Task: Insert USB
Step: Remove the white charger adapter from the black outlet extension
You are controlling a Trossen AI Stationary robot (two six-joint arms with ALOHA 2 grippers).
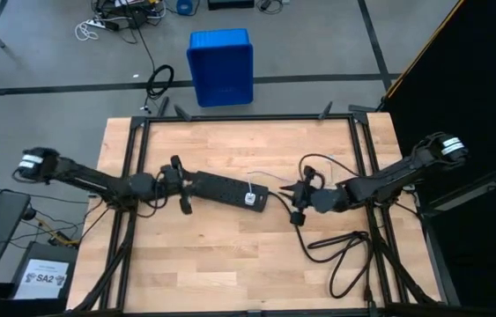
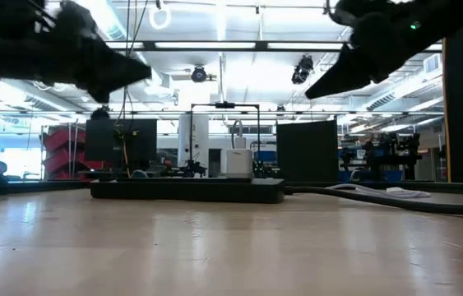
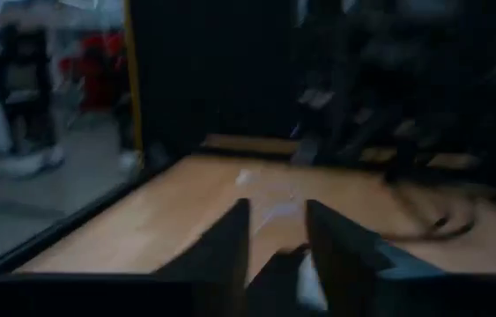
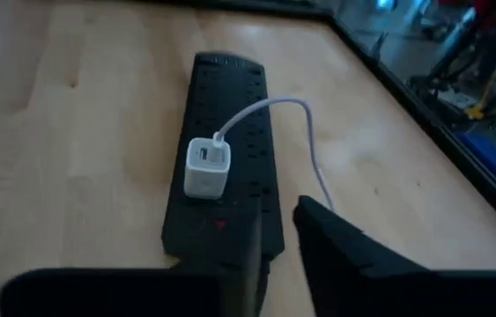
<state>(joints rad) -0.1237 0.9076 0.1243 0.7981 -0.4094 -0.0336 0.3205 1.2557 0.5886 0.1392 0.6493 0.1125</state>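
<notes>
A black power strip [image 1: 221,187] lies across the middle of the wooden table [image 1: 230,273]. A white charger block [image 4: 205,167] is plugged into its right end. The USB, a thin white cable [image 4: 311,141], runs from the charger's far side [image 4: 219,139] and curves off over the strip onto the wood. My left gripper [image 1: 183,195] hovers at the strip's left end, its fingers [image 3: 230,246] a narrow gap apart with nothing between them. My right gripper [image 1: 298,201] hangs above the table just right of the strip, its fingers [image 4: 318,229] close together and empty.
The strip's thick black cord [image 1: 346,255] loops over the table's right near part. A black metal frame [image 1: 248,117] rims the table. A blue bin [image 1: 221,66] stands on the floor beyond the far edge. Bare wood [image 1: 221,264] lies toward the near edge.
</notes>
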